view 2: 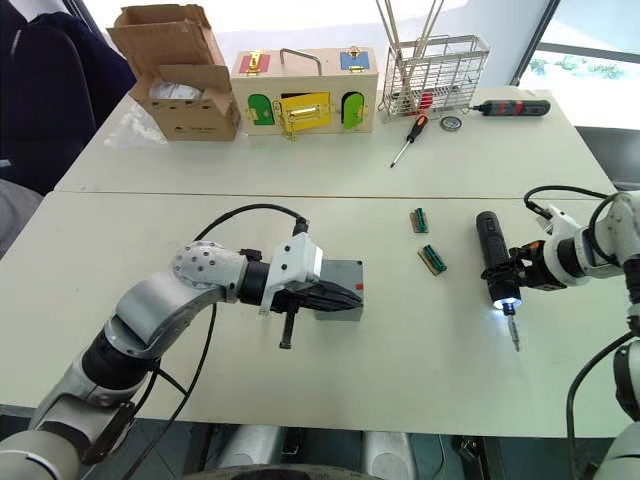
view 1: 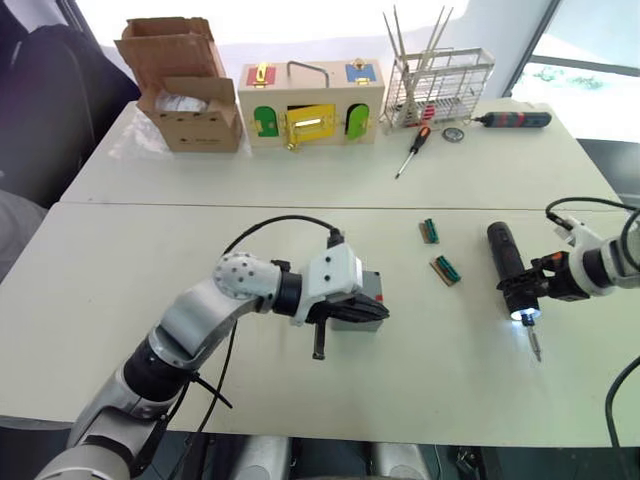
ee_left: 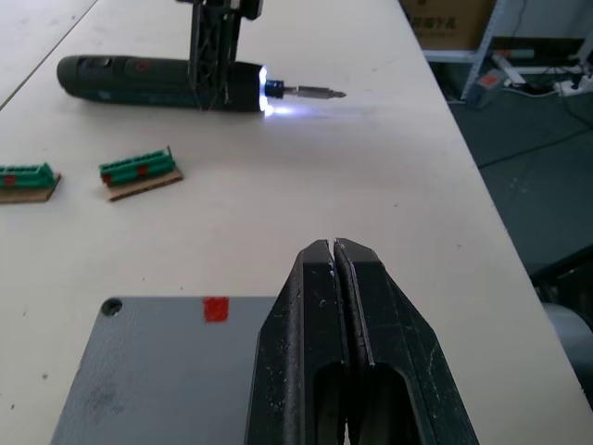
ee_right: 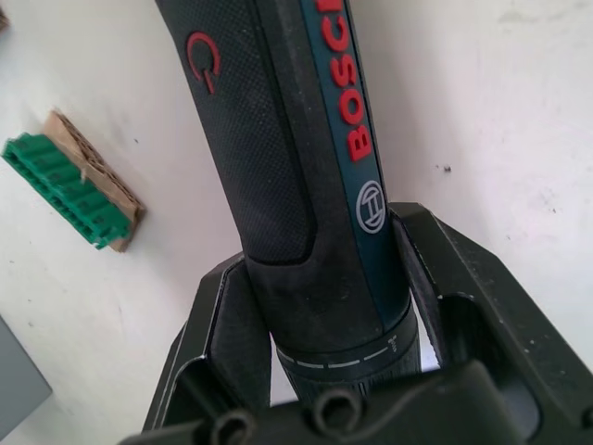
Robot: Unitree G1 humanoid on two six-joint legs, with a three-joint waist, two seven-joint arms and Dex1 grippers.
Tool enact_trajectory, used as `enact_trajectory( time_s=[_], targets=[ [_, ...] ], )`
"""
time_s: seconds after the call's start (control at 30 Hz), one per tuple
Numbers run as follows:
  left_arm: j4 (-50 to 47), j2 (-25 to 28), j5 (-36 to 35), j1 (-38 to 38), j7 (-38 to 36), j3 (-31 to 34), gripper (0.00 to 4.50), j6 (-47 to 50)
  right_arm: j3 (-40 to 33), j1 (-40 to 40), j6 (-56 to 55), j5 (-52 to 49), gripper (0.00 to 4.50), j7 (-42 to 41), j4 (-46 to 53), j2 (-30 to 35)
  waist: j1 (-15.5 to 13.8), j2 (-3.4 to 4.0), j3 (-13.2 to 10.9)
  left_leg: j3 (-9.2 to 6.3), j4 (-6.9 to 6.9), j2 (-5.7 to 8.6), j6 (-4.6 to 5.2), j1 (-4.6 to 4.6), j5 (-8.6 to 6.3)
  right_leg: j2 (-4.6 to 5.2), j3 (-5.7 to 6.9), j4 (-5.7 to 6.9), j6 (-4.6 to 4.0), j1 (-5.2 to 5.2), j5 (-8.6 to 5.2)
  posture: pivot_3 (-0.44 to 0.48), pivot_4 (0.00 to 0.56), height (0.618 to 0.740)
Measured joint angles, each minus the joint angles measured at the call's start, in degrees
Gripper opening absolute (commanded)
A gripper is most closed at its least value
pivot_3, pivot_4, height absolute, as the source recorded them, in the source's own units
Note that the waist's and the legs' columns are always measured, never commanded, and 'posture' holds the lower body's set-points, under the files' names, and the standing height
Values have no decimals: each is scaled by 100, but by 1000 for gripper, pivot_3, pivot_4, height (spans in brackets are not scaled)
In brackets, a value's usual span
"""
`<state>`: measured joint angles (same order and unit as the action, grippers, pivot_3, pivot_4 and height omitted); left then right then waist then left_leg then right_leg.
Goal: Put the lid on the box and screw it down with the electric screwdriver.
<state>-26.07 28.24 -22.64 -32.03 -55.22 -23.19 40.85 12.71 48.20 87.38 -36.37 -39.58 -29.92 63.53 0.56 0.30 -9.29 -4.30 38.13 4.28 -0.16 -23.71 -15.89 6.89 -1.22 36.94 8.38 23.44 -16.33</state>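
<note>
The grey box (view 1: 368, 292) sits mid-table, and the red mark (ee_left: 215, 309) lies at the right edge of its grey top face. That face has a corner screw hole (ee_left: 111, 306). I cannot tell the lid apart from the box. My left gripper (view 1: 380, 313) is shut and empty, with its fingertips (ee_left: 320, 264) just over the box top. To the right, the electric screwdriver (view 1: 508, 262) lies low over the table with its tip light on and its bit (ee_left: 310, 91) pointing toward the table's near edge. My right gripper (view 1: 521, 289) is shut around it near the tip.
Two green terminal blocks (view 1: 429, 230) (view 1: 446, 269) lie between the box and the driver. At the back stand a cardboard carton (view 1: 185, 85), a wooden box with coloured doors (view 1: 310, 105) and a wire rack (view 1: 438, 88). A red-and-black hand screwdriver (view 1: 413, 150) and a black tool (view 1: 512, 120) lie there too.
</note>
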Motion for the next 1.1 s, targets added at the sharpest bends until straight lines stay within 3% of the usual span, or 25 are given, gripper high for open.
enact_trajectory(
  time_s=[0.03, 0.1, 0.27, 0.4, 0.53, 0.67, 0.83, 1.0, 1.1],
  targets=[
    [-1, 21, -13, 4, 29, 7, 0, 31, 4, 10, -66, 78, 1906, -52, -72, -12, -4, 0, 0, 0, 1, 0, 0, 0, 0, 0, 0, 1, 0, 0, 0, 0, 150, 730],
    [-1, 26, -65, 17, 91, 62, 0, 119, 6, 28, -152, 210, 2828, -162, -158, -38, -6, -1, 0, -1, 3, 0, -1, 0, 0, 0, 1, 1, 0, -2, 0, 0, 150, 730],
    [56, -33, -296, -39, 245, 317, 0, 405, -24, 104, -299, 485, 4439, -362, -191, -124, -8, -6, 1, -3, 8, 1, -2, 2, 1, 0, 3, 1, 0, -7, 0, 0, 150, 730],
    [408, -151, -464, -174, 479, 830, 0, 522, -327, 122, -401, 689, 4474, -273, -254, -296, 2, -13, 1, -4, 8, 1, -20, 4, 11, 0, 4, 2, 1, -8, 0, 0, 150, 730],
    [806, -137, -683, -202, 907, 1741, 0, 713, -1010, 308, -912, 825, 4474, -30, -515, -463, 16, -7, -2, 0, -4, -1, -24, 3, 13, -1, 2, 10, 1, 8, 0, 0, 150, 730],
    [814, 277, -786, 145, 1098, 2277, 0, 953, -1548, 103, -1984, 1025, 4474, 53, 258, -496, 35, -9, -2, 1, -15, -3, -25, 3, 13, -3, 2, 13, 1, 14, 0, 0, 150, 730],
    [283, 859, -1374, 1484, 1072, 2886, 0, 1759, -3594, -2194, -2895, -166, 4474, -401, 3270, -1549, -40, -20, -3, -27, -9, -6, -32, 0, 16, -4, 12, 21, 1, 4, 1, 0, 150, 730],
    [-229, 1034, -1861, 2273, 1149, 3299, 0, 2130, -4161, -4654, -2592, -1186, 4474, -773, 5430, -1908, -246, -20, 1, -36, 5, 7, 5, 21, -7, 1, -2, 3, -1, -38, 1, 0, 150, 730],
    [-304, 1018, -2025, 2518, 1206, 3295, 0, 2240, -4170, -5472, -2633, -1360, 4474, -998, 5845, -1961, -261, -18, 1, -26, 5, 8, 8, 30, -8, 1, -12, 3, -1, -40, 1, 0, 150, 730]
  ],
)
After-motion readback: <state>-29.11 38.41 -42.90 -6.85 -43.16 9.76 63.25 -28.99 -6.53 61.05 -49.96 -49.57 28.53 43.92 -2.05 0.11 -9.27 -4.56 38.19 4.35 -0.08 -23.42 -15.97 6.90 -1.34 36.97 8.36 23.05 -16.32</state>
